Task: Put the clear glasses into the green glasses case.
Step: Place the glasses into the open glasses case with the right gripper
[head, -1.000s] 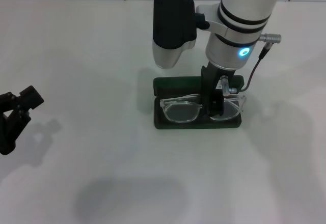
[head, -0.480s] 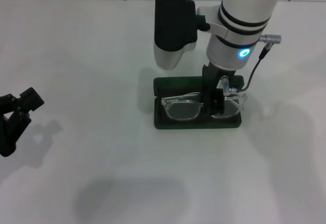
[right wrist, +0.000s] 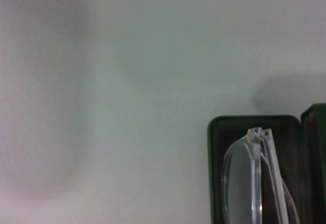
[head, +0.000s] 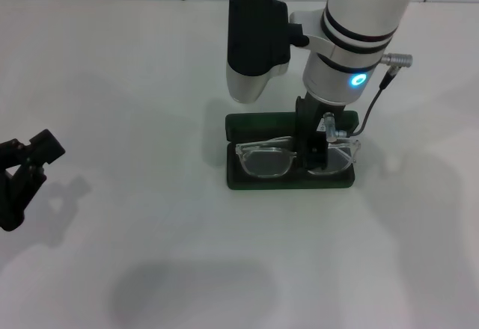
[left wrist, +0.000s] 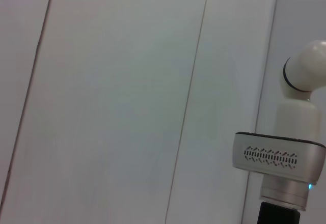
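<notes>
The green glasses case (head: 288, 183) lies open on the white table, its lid (head: 254, 125) folded back on the far side. The clear glasses (head: 266, 161) are held at the case's tray, their right end sticking out over its rim, lenses facing me. My right gripper (head: 313, 153) reaches straight down and is shut on the glasses at the bridge. The right wrist view shows one end of the clear glasses (right wrist: 254, 183) inside the dark tray of the case (right wrist: 219, 127). My left gripper (head: 30, 153) stays parked at the table's far left, nearly shut and holding nothing.
White table surface (head: 150, 82) lies all around the case. A tiled wall line runs along the back. The left wrist view shows only pale panels and my right arm's wrist (left wrist: 280, 158) in the distance.
The glasses and right gripper shifted only slightly at the case. The left arm has not moved.
</notes>
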You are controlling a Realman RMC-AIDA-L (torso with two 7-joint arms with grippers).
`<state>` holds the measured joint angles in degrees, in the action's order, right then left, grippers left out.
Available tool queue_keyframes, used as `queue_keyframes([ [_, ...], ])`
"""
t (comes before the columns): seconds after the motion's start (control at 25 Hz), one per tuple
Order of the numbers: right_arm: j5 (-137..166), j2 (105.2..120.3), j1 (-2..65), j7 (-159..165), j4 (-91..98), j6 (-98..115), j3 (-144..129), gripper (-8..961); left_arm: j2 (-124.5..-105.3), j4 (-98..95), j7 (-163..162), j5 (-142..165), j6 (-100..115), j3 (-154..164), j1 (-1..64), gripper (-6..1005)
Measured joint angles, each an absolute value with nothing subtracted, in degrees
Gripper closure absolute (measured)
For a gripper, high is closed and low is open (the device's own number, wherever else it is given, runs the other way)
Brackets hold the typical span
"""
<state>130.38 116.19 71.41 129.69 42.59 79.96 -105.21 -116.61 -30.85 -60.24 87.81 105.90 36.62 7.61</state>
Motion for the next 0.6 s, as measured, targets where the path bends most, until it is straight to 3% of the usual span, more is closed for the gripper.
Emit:
queue_keyframes([
  [0.6,130.5,116.19,71.3,129.8,42.9,79.9,-105.2,766,-116.63,-30.2,-59.5,87.9,105.9,36.6,7.6,917],
])
